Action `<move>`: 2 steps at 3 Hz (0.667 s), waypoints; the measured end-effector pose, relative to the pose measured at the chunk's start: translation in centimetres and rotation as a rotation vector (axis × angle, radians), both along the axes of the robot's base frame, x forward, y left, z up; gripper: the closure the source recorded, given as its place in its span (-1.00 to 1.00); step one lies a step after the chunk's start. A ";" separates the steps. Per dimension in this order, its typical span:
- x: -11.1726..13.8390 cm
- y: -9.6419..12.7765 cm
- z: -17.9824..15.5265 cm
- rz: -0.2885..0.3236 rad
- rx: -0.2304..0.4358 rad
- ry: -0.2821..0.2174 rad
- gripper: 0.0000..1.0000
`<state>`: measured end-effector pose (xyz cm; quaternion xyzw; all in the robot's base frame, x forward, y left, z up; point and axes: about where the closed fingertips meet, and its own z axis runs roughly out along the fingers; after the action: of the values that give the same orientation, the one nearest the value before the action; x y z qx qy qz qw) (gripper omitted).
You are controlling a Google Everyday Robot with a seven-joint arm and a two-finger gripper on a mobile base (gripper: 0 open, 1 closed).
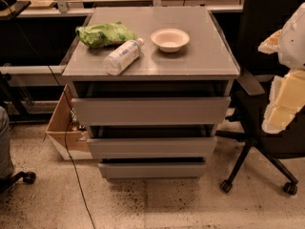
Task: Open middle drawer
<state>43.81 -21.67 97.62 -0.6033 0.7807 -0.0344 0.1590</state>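
A grey metal cabinet [151, 61] with three drawers stands in the middle of the camera view. The middle drawer [151, 147] has a plain flat front and sits between the taller top drawer [150, 110] and the narrower lowest drawer [151, 170]. A dark gap shows above its front. My gripper [286, 92], white and yellow, is at the right edge of the view. It is raised above the height of the cabinet top, well to the right of the cabinet and touching nothing.
On the cabinet top lie a green bag [105, 34], a plastic bottle on its side [123, 56] and a white bowl [170, 39]. A black office chair [267, 128] stands right of the cabinet. A cardboard box [64, 128] and a cable [71, 166] are on the left.
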 end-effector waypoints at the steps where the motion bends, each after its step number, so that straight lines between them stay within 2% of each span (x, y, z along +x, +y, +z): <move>1: 0.0 0.0 0.0 0.000 0.000 0.000 -1.00; 2: 0.4 -0.2 -3.4 -0.009 0.031 0.007 -1.00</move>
<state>44.18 -21.82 94.22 -0.5973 0.7845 -0.0208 0.1655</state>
